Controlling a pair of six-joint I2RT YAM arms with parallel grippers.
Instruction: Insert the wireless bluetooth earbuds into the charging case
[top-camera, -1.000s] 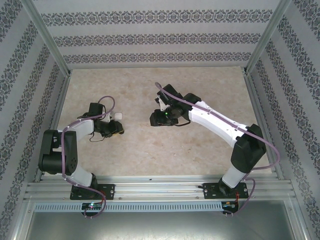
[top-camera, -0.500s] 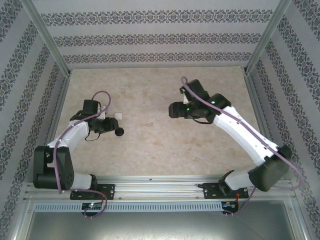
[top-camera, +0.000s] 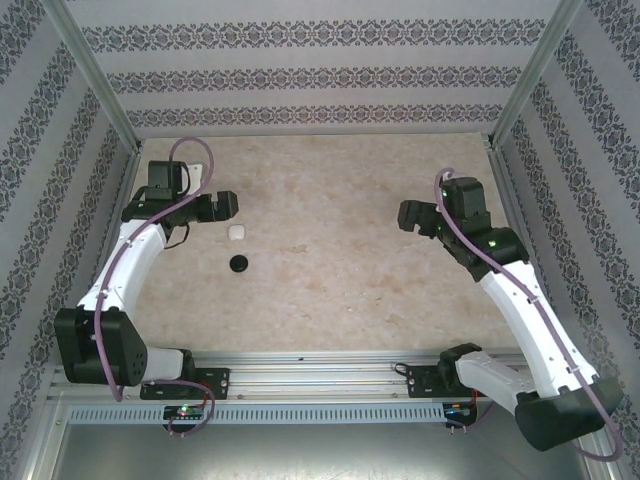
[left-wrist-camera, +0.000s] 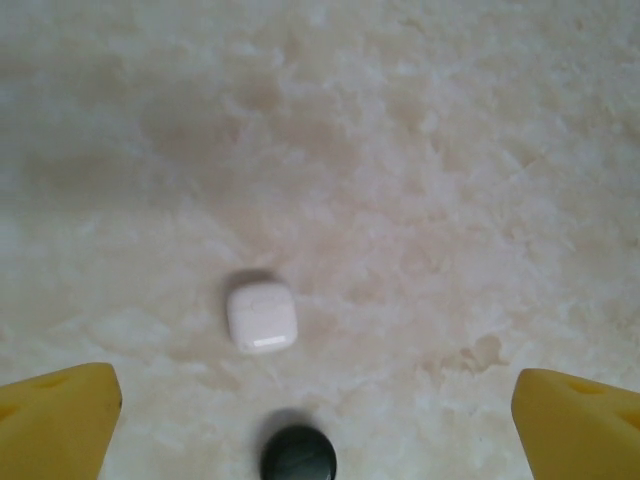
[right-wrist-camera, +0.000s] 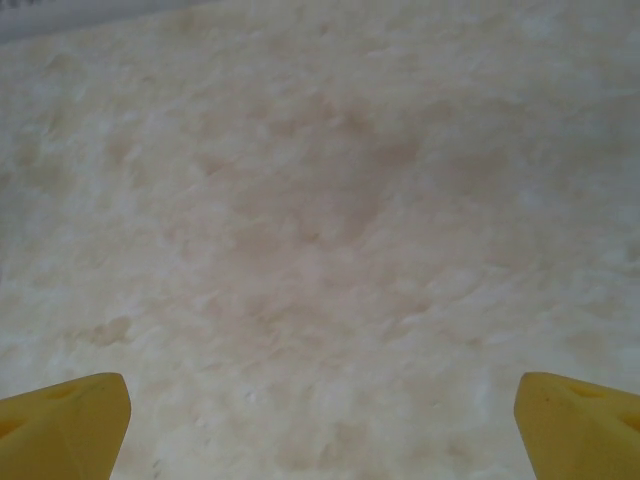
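Note:
A small white rounded charging case (top-camera: 236, 232) (left-wrist-camera: 261, 314) lies closed on the beige table, left of centre. Just in front of it sits a black round disc (top-camera: 239, 263) (left-wrist-camera: 298, 456). The two tiny earbuds are out of view. My left gripper (top-camera: 226, 206) hovers just behind the case, open, its yellow fingertips (left-wrist-camera: 60, 418) wide apart with nothing between them. My right gripper (top-camera: 410, 216) is raised over the right side of the table, open, with only bare tabletop between its yellow fingertips (right-wrist-camera: 65, 422).
Patterned walls and aluminium posts enclose the table (top-camera: 330, 290) on three sides. A metal rail (top-camera: 320, 375) with both arm bases runs along the near edge.
Both arms have pulled away from the middle: the left gripper moved back and left off the case and disc, the right swung far to the right. Case and disc now lie uncovered.

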